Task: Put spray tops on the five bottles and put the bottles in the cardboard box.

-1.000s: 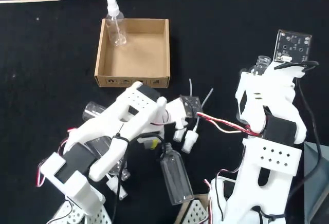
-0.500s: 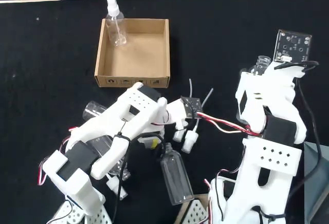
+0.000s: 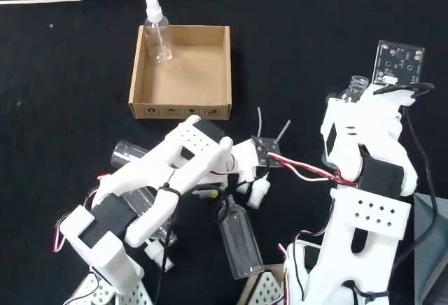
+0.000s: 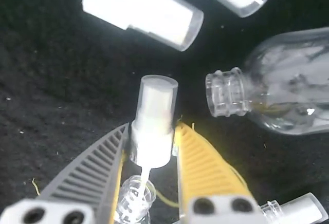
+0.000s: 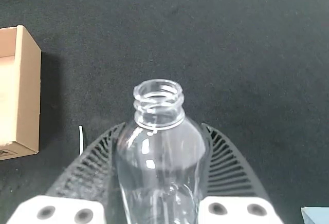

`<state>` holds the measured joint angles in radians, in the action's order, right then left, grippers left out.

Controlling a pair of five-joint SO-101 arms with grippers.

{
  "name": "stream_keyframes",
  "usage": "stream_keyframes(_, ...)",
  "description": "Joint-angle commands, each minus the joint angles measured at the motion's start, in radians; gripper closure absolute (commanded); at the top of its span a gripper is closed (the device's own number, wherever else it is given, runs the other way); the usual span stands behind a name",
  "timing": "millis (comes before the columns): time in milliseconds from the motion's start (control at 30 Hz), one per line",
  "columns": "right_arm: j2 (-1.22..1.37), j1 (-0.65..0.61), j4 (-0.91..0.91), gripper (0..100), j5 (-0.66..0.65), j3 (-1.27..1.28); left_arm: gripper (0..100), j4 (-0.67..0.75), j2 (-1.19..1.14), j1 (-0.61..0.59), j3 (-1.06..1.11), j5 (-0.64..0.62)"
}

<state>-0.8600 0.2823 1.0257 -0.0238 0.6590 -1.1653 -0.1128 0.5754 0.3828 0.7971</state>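
**Capping step in hand; one bottle boxed**

The left gripper (image 4: 151, 131) is clamped on a spray top (image 4: 153, 108), just in front of the cardboard box (image 3: 180, 105). The right gripper (image 5: 163, 131) grips an uncapped bottle (image 5: 158, 103) upright, well right of the box. A capped bottle (image 3: 157, 32) stands in the box's far-left corner. Next move, as judged: align the top's tube with the open neck and seat it.

Clear glossy plastic bottle (image 5: 158, 131), matt white plastic spray top (image 4: 154, 116), plain cardboard box (image 3: 180, 111), rough black cloth (image 3: 70, 60)

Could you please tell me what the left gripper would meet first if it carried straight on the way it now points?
Most likely the black cloth on the table just beneath the left gripper and its held spray top. The open bottle lies off that line. Depth is unclear.
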Motion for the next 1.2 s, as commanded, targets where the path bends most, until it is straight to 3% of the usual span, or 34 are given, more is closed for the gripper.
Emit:
stream_keyframes(0, -0.039, 0.003, -0.041, 90.0, -0.003, -0.054, 97, -0.068, 0.017, 0.004, -0.096, -0.003)
stream_keyframes(200, -0.038, 0.003, -0.041, 90.0, -0.003, -0.054, 97, -0.11, 0.017, 0.001, -0.189, -0.124)
stream_keyframes(933, -0.038, 0.003, -0.041, 90.0, -0.003, -0.054, 97, -0.115, 0.017, -0.001, -0.367, -0.368)
stream_keyframes(1167, -0.038, 0.003, -0.041, 90.0, -0.003, -0.054, 97, -0.226, 0.066, -0.001, -0.475, -0.442)
